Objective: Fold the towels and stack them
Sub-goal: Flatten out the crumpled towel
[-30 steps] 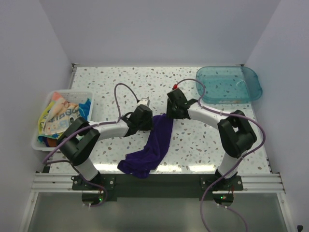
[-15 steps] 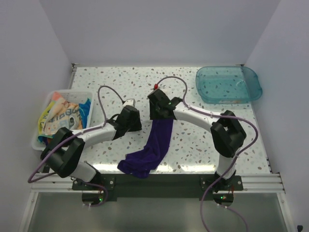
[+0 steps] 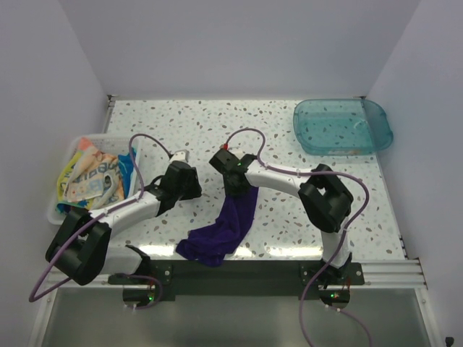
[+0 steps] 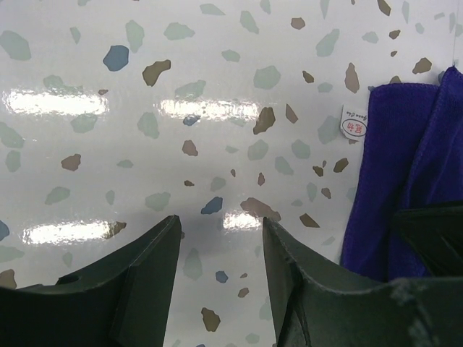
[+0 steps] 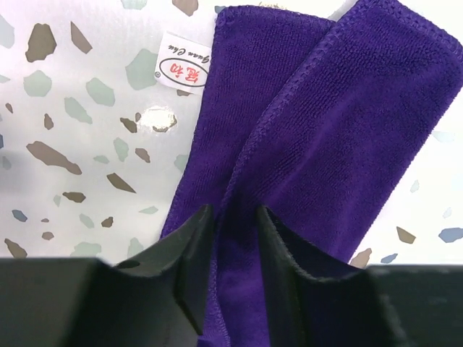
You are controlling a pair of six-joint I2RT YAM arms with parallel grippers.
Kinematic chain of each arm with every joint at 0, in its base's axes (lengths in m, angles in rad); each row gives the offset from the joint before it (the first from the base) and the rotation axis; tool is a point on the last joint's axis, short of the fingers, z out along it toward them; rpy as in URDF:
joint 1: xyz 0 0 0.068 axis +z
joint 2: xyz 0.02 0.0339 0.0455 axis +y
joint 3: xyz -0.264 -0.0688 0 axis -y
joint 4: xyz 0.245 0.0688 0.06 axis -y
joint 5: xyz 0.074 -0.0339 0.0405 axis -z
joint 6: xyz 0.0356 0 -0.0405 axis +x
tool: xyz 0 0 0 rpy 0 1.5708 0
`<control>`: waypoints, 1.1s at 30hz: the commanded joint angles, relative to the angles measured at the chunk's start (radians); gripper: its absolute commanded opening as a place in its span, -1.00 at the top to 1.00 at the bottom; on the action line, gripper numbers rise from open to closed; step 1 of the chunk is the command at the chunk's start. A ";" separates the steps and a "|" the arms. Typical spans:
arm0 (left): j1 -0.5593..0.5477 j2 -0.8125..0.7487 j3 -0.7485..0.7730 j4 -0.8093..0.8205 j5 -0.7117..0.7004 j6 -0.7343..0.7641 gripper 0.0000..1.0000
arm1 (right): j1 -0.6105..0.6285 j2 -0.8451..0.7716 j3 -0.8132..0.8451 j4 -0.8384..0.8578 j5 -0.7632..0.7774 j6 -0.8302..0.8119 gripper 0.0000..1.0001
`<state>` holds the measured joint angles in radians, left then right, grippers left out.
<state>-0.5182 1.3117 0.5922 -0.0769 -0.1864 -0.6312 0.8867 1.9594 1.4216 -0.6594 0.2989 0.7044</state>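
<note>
A deep purple towel (image 3: 230, 217) lies bunched lengthwise on the speckled table, its lower end at the front edge. My right gripper (image 3: 236, 181) is at its upper end. In the right wrist view the gripper (image 5: 235, 213) is closing on a ridge of the purple towel (image 5: 340, 123), whose white label (image 5: 184, 65) lies on the table. My left gripper (image 3: 188, 185) is just left of the towel. In the left wrist view it (image 4: 221, 228) is open and empty over bare table, with the towel's edge (image 4: 405, 166) at the right. Other coloured towels (image 3: 94, 177) fill a basket.
The white basket (image 3: 72, 150) stands at the table's left edge. A teal plastic tub (image 3: 343, 126) sits at the back right. White walls close in the table on three sides. The right arm's link (image 4: 434, 238) shows over the towel in the left wrist view.
Both grippers have moved left. The right one is over the towel's upper end, which has stayed in place; the left one stays open beside it.
</note>
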 commanded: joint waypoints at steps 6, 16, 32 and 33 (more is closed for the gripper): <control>0.004 -0.031 -0.009 0.005 0.025 0.027 -0.09 | 0.021 0.021 0.063 -0.037 0.028 0.026 0.56; 0.003 -0.023 -0.006 0.003 0.057 0.019 -0.10 | 0.020 0.001 0.036 -0.042 0.038 0.026 1.00; -0.003 0.006 0.069 0.005 0.163 0.013 -0.12 | -0.109 -0.520 -0.553 0.021 0.192 0.197 1.00; -0.014 0.017 0.076 0.005 0.163 0.014 -0.12 | -0.126 -0.543 -0.588 0.030 0.186 0.211 1.00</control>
<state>-0.5194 1.3132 0.6140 -0.0929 -0.0513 -0.6327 0.7921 1.4792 0.9382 -0.6662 0.4431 0.8040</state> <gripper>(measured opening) 0.558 0.011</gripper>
